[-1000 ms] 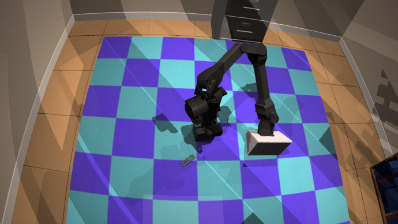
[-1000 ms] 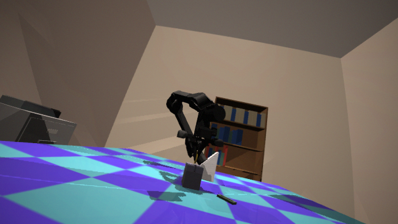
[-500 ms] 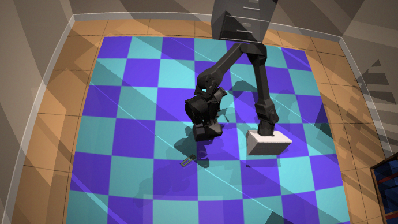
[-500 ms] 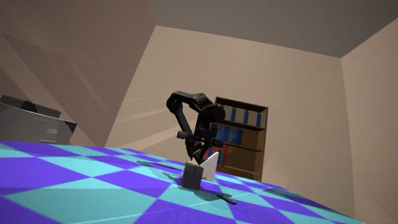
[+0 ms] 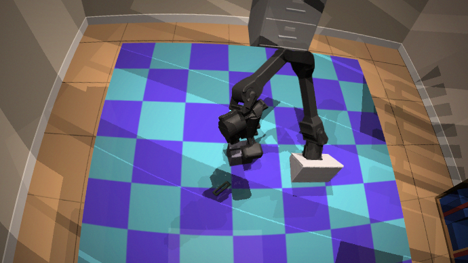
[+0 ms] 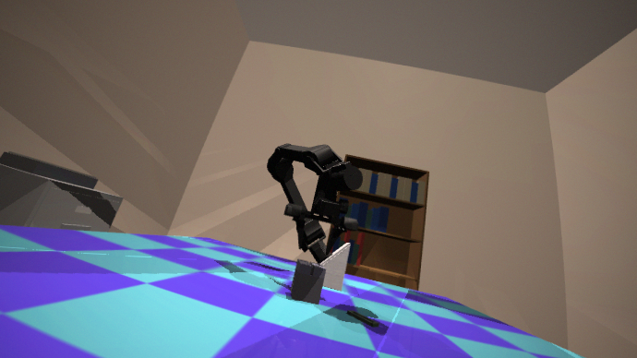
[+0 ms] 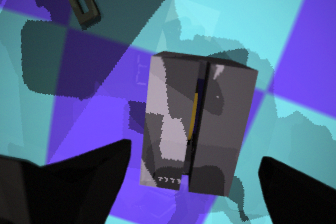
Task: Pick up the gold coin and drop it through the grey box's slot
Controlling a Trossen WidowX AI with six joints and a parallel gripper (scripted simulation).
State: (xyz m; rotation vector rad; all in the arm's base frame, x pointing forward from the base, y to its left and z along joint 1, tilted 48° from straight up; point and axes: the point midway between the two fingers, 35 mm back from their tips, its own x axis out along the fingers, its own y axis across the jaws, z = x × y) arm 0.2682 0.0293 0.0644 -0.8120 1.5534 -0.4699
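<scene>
The grey box (image 5: 235, 158) (image 6: 307, 283) (image 7: 222, 120) stands on the checkered surface with its slot running lengthwise under my gripper. In the wrist view the gold coin (image 7: 193, 117) shows only as a thin yellow edge inside the slot. No part of it shows above the box in the exterior view; how deep it sits cannot be told. My gripper (image 7: 196, 157) (image 6: 321, 218) is open and empty above the box, one finger toward each side of it. The dark-green holder (image 5: 216, 194) (image 6: 362, 318) (image 7: 90, 21) lies empty near the box.
The arm's base stands on a pale block (image 5: 315, 174) (image 6: 336, 271) beside the box. A grey cabinet (image 5: 291, 22) stands at the back in the top view. A bookshelf (image 6: 390, 259) stands behind the arm in the exterior view.
</scene>
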